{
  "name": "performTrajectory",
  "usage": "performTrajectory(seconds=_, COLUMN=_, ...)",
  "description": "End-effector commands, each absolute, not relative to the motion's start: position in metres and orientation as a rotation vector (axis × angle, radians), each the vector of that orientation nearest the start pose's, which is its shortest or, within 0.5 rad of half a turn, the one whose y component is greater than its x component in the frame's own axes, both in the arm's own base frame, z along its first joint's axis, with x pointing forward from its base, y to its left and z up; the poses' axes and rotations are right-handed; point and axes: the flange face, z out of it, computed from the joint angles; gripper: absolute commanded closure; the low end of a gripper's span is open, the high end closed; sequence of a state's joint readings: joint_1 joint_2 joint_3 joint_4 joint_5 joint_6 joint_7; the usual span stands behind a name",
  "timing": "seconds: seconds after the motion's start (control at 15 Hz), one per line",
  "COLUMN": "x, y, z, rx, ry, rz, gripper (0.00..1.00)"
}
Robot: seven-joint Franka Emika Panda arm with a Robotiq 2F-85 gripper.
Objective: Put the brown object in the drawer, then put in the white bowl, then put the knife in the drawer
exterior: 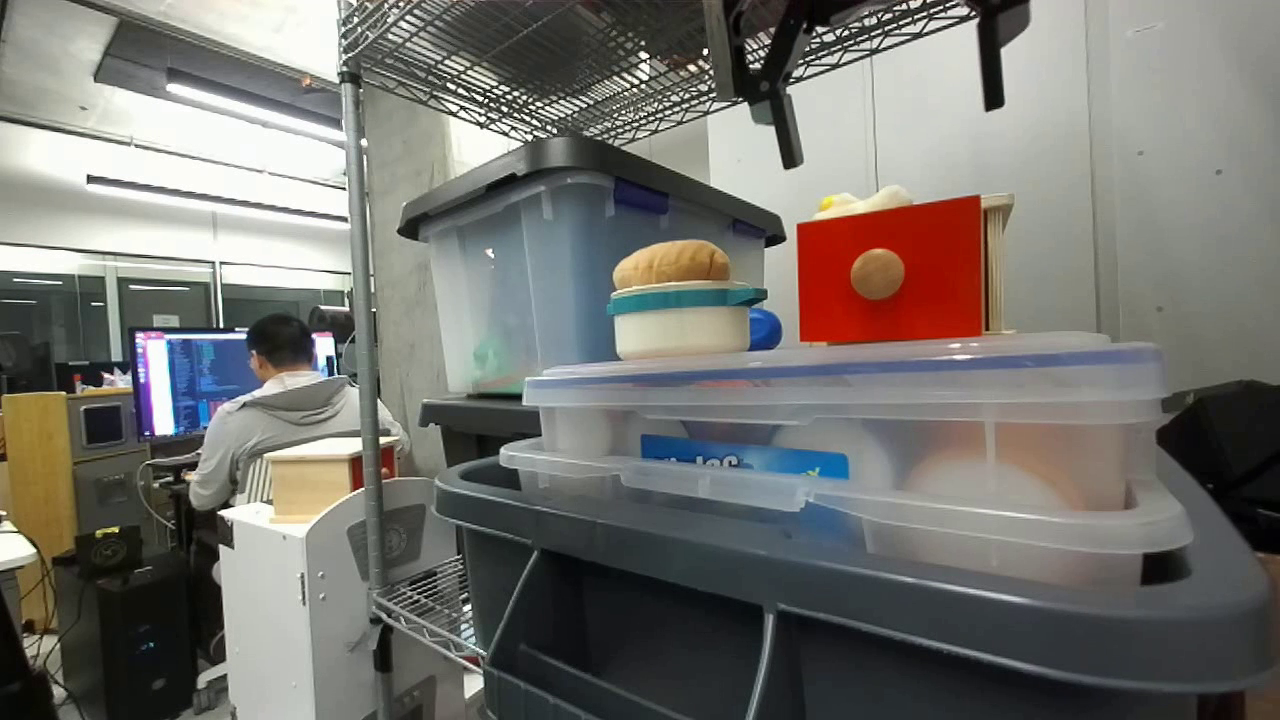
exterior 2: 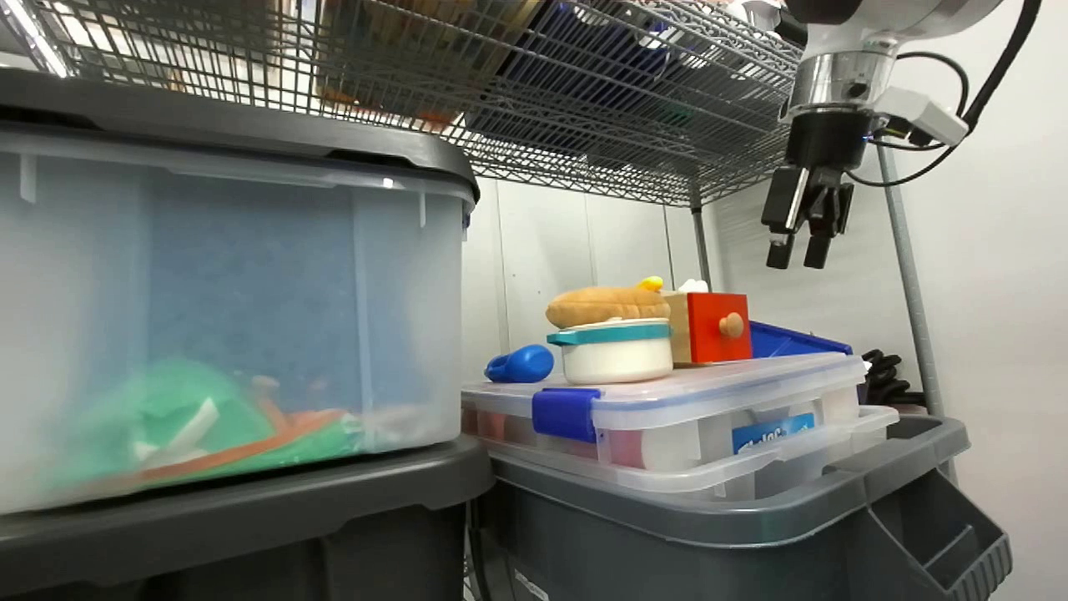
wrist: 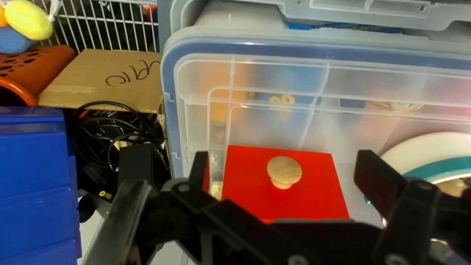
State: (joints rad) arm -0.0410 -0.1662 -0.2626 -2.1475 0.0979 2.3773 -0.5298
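While the hand (exterior: 891, 128) hung above the surface (wrist: 279, 75), a clear tub lid, its 2 fingers (wrist: 375, 180) stood wide apart and held nothing. The brown object (exterior: 672, 263) rested on top of the white bowl (exterior: 682, 333), beside the red drawer (exterior: 935, 270). The drawer looked closed, so its knob (wrist: 284, 170) probably had to come first: it lay below the hand in both exterior views, nearer than the brown object.
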Motion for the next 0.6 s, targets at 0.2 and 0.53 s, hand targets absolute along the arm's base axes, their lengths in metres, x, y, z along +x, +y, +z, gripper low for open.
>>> performTrajectory(seconds=0.2, x=0.54, y=-0.152, z=0.518, rx=-3.119, ry=-0.314, rz=-0.687, gripper=0.0)
performTrajectory(seconds=0.53, x=0.555, y=-0.136, z=0.527, rx=-3.114, ry=-0.37, rz=-0.76, gripper=0.0)
